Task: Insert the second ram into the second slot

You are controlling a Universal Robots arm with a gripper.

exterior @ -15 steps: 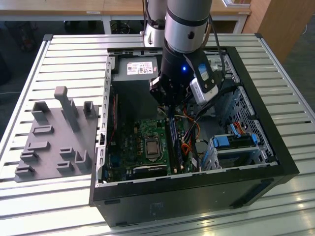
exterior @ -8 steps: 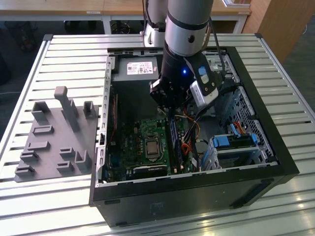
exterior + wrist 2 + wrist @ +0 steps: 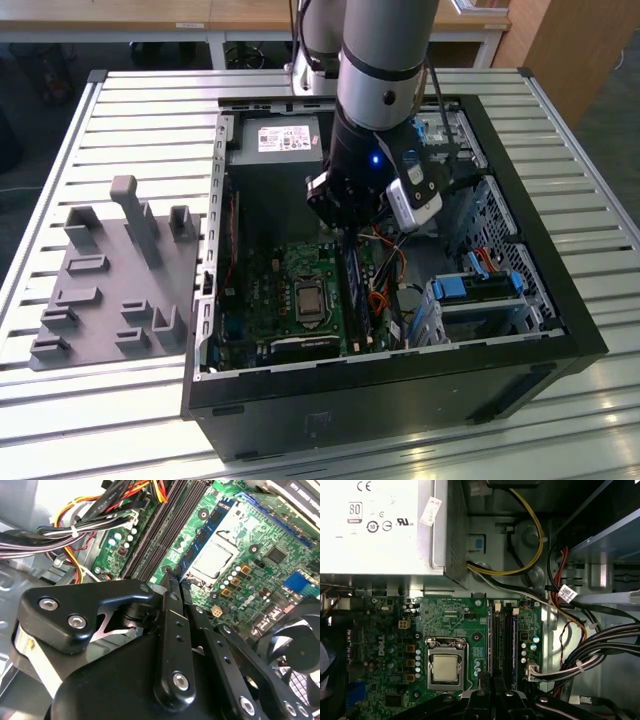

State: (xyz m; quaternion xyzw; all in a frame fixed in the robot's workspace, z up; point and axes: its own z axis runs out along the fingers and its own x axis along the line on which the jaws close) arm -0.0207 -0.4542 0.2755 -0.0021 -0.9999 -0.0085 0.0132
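Gripper (image 3: 170, 577) sits low over the RAM slots (image 3: 504, 630) beside the CPU socket (image 3: 444, 666). The second ram (image 3: 202, 535) looks seated; jaws nearly closed, grip unclear. You're at press-in: confirm latches.

arm (image 3: 375, 110): over open computer case (image 3: 560, 300) | motherboard (image 3: 300, 290): below | grey fixture (image 3: 115, 275): exterior view's left

In the exterior view the arm (image 3: 375, 100) covers the gripper and the slots' far end, at about 1 o'clock from the socket (image 3: 308, 299). In the second wrist view the fingertips (image 3: 170, 575) hide whatever lies between them. The fan (image 3: 300, 645) is cut by the frame's edge.
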